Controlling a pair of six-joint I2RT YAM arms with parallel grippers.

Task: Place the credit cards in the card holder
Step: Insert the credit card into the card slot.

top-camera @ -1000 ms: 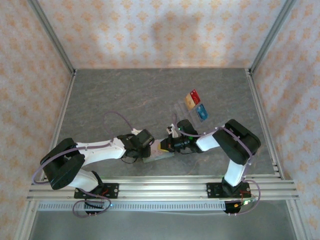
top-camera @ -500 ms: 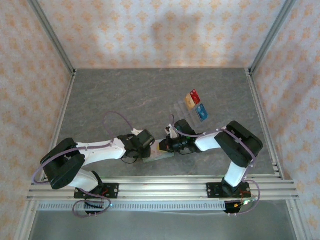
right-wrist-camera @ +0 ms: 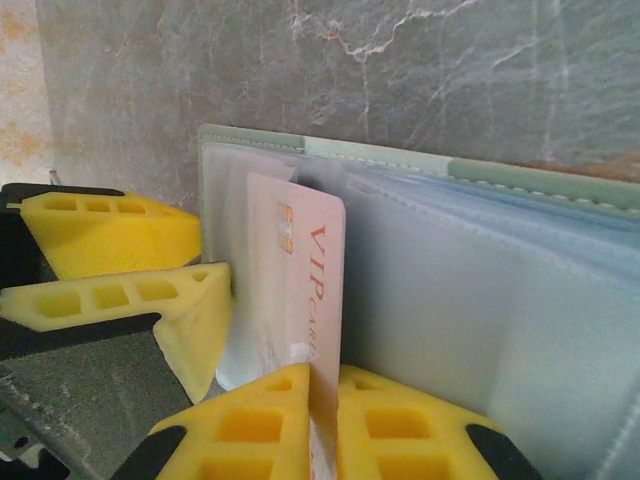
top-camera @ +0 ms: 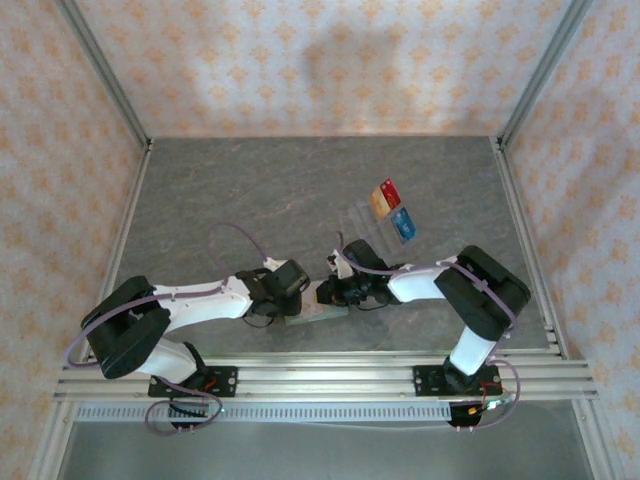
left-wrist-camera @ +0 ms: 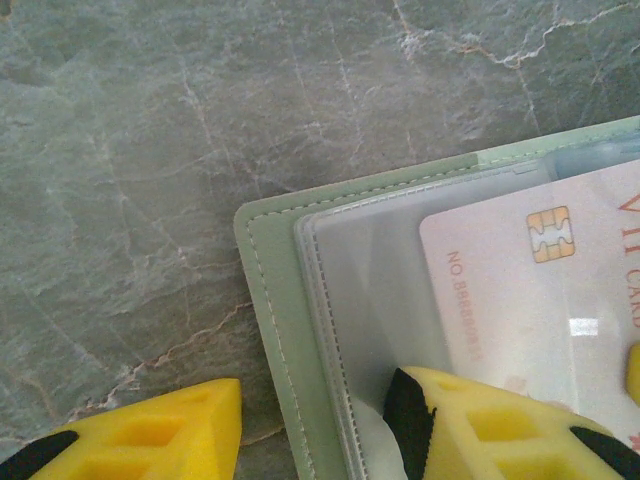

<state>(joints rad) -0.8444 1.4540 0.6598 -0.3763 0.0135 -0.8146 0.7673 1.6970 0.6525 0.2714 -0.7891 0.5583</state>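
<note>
Insertion is the step in hand. A pale pink-white plastic card [right-wrist-camera: 318, 280] with a gold chip and red VIP lettering lies against the clear inner pockets of the sage-green fold-over card holder [right-wrist-camera: 520, 180], which rests open on the grey stone-patterned table [top-camera: 250, 200]. I cannot tell whether the card's leading edge is under a sleeve yet.

My right gripper [right-wrist-camera: 320, 385] has the card's near end loosely between its yellow fingers. My left gripper [left-wrist-camera: 315, 405] is spread astride the holder's corner, with one finger on the clear sleeve and the other on the table just beside it.

Next, as I judge it, comes a straight, shallow push along the pocket — gentle enough not to buckle the sleeve — while the left steadies the holder.

Beyond the holder, a red-and-gold card [top-camera: 384, 198] and a blue card [top-camera: 403, 224] wait in a clear ridged tray [top-camera: 360, 215].
</note>
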